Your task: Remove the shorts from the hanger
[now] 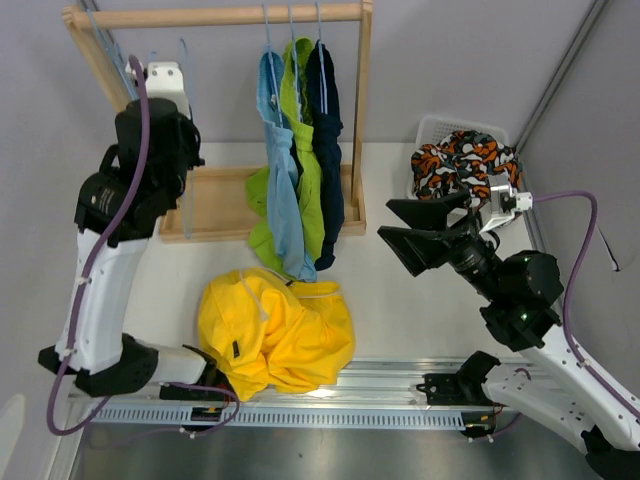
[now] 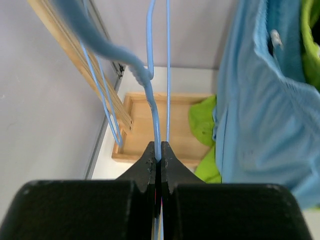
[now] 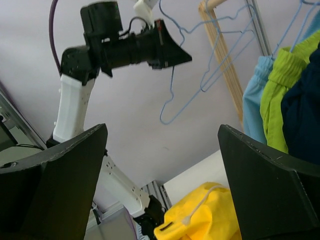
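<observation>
Light blue shorts (image 1: 283, 170), lime green shorts (image 1: 305, 150) and dark navy shorts (image 1: 326, 140) hang on blue wire hangers from the wooden rack's rod (image 1: 215, 15). Yellow shorts (image 1: 275, 335) lie crumpled on the table; they also show in the right wrist view (image 3: 212, 215). Patterned orange-black-white shorts (image 1: 460, 160) lie in a white basket (image 1: 432, 128). My left gripper (image 2: 159, 151), raised at the rack's left end (image 1: 168, 82), is shut on the wire of an empty blue hanger (image 2: 150, 85). My right gripper (image 1: 385, 220) is wide open and empty, right of the rack, fingers pointing left.
The rack has a wooden tray base (image 1: 215, 205) and an upright post (image 1: 360, 110) just right of the navy shorts. More empty blue hangers (image 2: 107, 107) hang by the rack's slanted left leg. An aluminium rail (image 1: 380, 395) runs along the near edge.
</observation>
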Action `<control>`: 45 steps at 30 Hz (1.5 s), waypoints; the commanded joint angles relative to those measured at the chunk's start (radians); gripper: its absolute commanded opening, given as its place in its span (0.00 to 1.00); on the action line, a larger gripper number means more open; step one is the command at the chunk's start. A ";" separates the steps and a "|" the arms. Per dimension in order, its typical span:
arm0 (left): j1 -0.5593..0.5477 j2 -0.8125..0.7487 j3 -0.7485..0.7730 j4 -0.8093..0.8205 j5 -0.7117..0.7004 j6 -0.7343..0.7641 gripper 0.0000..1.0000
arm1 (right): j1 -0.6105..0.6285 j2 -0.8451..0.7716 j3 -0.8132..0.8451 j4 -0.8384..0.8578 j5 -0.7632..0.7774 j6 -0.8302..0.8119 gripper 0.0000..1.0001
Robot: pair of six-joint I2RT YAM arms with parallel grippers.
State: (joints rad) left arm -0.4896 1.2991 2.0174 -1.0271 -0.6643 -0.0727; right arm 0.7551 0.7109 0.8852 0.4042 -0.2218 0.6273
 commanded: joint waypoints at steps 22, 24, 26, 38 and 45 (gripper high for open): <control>0.330 0.568 0.534 0.193 0.419 -0.068 0.00 | -0.008 -0.008 -0.100 -0.091 -0.002 -0.047 0.99; 0.332 0.577 0.521 0.180 0.416 -0.067 0.00 | -0.008 -0.002 -0.100 -0.090 -0.002 -0.049 0.99; 0.332 0.560 0.466 0.179 0.411 -0.061 0.00 | -0.008 0.010 -0.104 -0.082 -0.002 -0.047 0.99; 0.338 0.365 0.147 0.229 0.381 -0.048 0.00 | -0.008 -0.011 -0.111 -0.068 -0.013 -0.018 1.00; 0.338 0.252 0.014 0.254 0.434 -0.049 0.43 | -0.005 -0.050 -0.109 -0.096 -0.017 -0.009 0.99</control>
State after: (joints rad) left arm -0.1566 1.6257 2.0731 -0.7490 -0.2615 -0.1215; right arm 0.7506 0.6819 0.7731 0.2893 -0.2260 0.6052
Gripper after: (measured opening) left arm 0.397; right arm 0.993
